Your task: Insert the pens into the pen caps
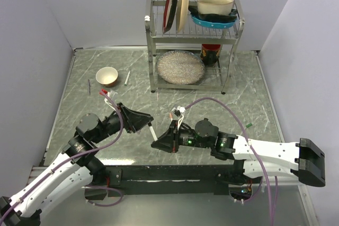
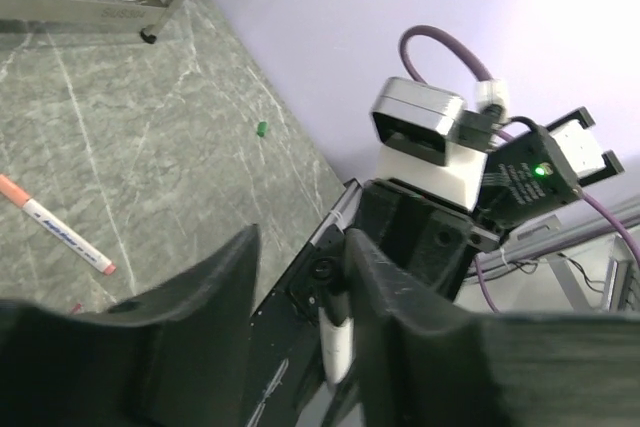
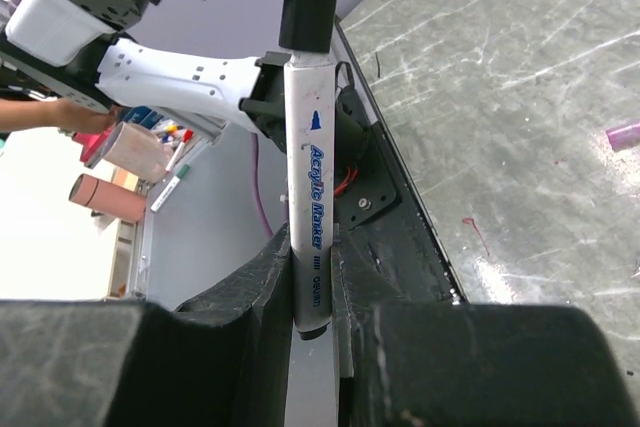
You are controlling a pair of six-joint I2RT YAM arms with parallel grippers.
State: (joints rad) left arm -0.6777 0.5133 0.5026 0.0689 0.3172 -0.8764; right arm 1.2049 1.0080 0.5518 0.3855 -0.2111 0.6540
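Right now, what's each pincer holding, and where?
Right pincer clamps the pen near its uncapped end. Left pincer: jaws apart beside the cap, no grip seen.

White-shelled arms [image 1: 270,154] with black joints, black left gripper [image 1: 149,122] and right gripper [image 1: 155,144], purple cables [image 1: 212,100].

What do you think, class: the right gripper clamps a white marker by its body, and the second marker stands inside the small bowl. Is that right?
Not quite. The second marker is not inside the small bowl; it lies flat on the table beside it, as the top external view shows. The rest holds: the right gripper clamps a white marker by its body.
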